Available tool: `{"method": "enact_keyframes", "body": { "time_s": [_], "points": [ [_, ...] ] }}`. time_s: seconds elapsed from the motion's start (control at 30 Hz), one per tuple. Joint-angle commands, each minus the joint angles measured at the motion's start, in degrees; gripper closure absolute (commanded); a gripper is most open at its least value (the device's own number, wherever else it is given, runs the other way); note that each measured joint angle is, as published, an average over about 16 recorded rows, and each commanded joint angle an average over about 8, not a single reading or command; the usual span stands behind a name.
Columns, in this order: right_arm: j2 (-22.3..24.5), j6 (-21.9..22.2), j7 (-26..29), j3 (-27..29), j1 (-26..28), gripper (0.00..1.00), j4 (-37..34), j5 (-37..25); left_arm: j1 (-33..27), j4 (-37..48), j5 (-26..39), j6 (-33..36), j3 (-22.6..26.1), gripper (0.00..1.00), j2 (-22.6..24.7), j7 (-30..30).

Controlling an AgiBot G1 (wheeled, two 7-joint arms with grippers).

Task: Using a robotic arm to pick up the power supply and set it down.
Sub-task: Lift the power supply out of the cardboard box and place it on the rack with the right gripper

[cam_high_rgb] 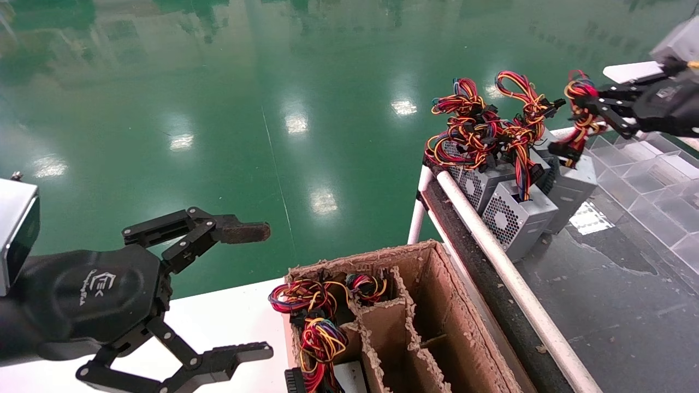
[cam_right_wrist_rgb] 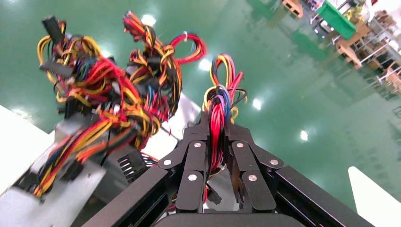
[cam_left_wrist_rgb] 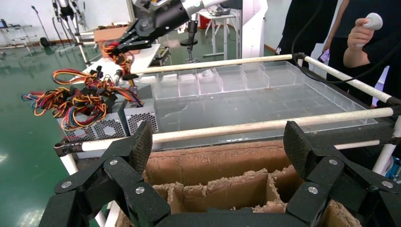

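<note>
Head view shows the power supply (cam_high_rgb: pixel 570 183) standing on the dark tray surface (cam_high_rgb: pixel 611 295) at its far corner, just beside two alike grey units (cam_high_rgb: pixel 513 215). Its wire bundle (cam_high_rgb: pixel 580 101) is pinched between the pressed-together fingers of the robotic arm (cam_high_rgb: pixel 592 101), which reaches in from the right. Clear plastic dividers (cam_high_rgb: pixel 650 180) line the tray's far side, and a white rail (cam_high_rgb: pixel 508 273) edges it. Nearer, a cardboard box (cam_high_rgb: pixel 431 316) holds more wiring. The left gripper (cam_high_rgb: pixel 256 289) hovers spread open over a white table (cam_high_rgb: pixel 218 322). Glossy green floor (cam_high_rgb: pixel 273 82) lies beyond.
</note>
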Motion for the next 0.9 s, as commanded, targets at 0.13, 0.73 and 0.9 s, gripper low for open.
{"method": "enact_keyframes", "body": {
  "time_s": [0.13,0.73,0.9],
  "points": [
    [-2.61,2.54,-1.24,-0.06,0.79,1.0,-1.3,-0.16,0.0,0.0,-0.01,-0.01,0.02,0.0,-0.01,0.01],
    [-5.52,3.4,-3.29,-0.23,0.96,0.16,-4.34,-0.42,-0.02,0.0,-0.05,-0.03,0.08,0.0,-0.03,0.04],
    [-5.44,2.89,-3.58,-0.23,1.07,0.0,-4.61,-0.42,-0.02,0.0,-0.06,-0.04,0.09,0.0,-0.04,0.05]
  ]
}}
